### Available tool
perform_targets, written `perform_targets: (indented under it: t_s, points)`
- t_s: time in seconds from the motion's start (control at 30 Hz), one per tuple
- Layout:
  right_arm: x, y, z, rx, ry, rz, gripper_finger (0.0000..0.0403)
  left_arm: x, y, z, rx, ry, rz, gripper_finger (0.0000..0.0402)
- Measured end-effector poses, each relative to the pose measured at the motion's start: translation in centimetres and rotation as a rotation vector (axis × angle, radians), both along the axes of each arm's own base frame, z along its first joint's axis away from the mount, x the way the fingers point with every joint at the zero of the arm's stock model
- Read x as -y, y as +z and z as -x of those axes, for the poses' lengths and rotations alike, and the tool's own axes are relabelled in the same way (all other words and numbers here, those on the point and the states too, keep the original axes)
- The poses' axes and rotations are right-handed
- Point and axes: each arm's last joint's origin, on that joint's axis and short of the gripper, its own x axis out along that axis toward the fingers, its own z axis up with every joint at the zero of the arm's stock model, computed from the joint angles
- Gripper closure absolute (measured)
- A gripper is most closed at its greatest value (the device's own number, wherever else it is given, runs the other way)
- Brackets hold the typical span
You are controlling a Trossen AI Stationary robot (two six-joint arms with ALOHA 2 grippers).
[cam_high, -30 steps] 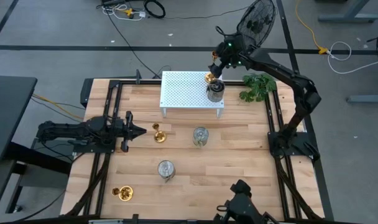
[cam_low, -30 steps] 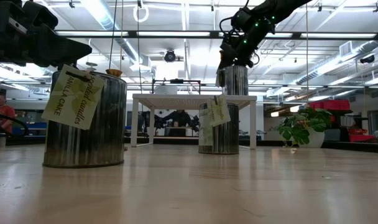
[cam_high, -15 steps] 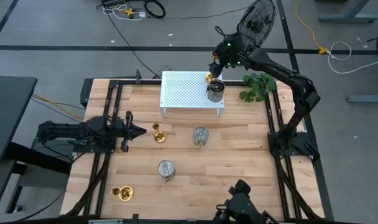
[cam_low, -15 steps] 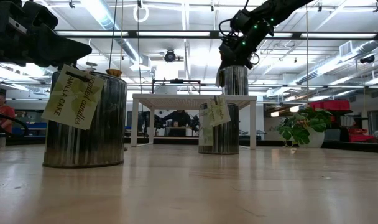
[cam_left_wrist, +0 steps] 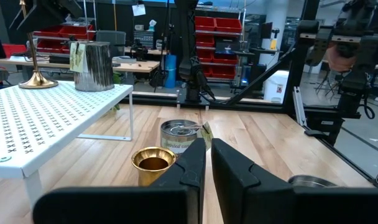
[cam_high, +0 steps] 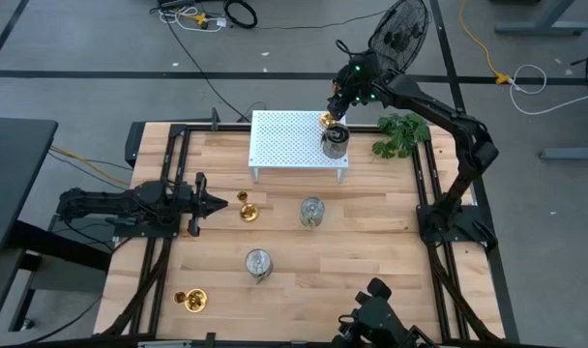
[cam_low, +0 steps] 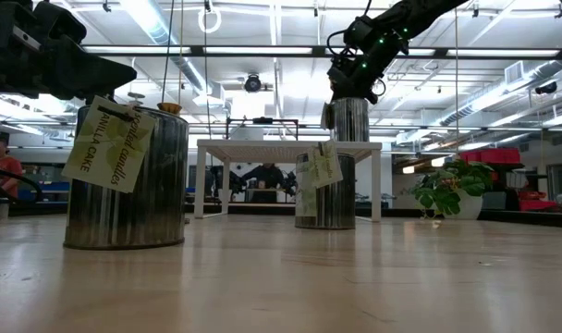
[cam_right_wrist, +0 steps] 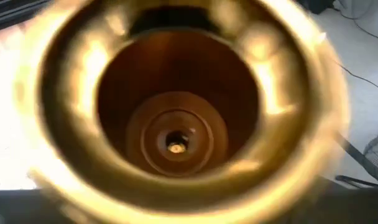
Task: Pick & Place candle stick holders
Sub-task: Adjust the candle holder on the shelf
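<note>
1. Three gold candle stick holders: one on the white perforated rack [cam_high: 296, 143] at its far right corner [cam_high: 325, 120], one on the table [cam_high: 371, 251] beside the left gripper [cam_high: 246, 207], one near the front left [cam_high: 190, 301].
2. Three silver can-like holders: one on the rack [cam_high: 335, 141], two on the table [cam_high: 312, 212] [cam_high: 259, 263].
3. Right gripper [cam_high: 338, 104] hovers over the rack's gold holder — I cannot tell whether its fingers grip.
4. Left gripper [cam_high: 217, 203] hovers well above the table, fingers clenched, empty.

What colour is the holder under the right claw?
Gold holder, seen best in the right wrist view.
</note>
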Motion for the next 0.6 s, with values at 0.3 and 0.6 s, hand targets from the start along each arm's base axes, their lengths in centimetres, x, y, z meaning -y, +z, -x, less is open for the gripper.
perform_targets:
  t_s: [0.3, 0.6]
  points:
    - [-0.05, 0.05, -0.06, 0.02, 0.027, -0.015, 0.0254, 0.0, -0.01, 0.0, 0.0, 0.0, 0.0, 0.0369]
    - [-0.06, 0.08, -0.05, 0.021, 0.028, -0.013, 0.0297, 0.0, -0.01, 0.0, 0.0, 0.0, 0.0, 0.0369]
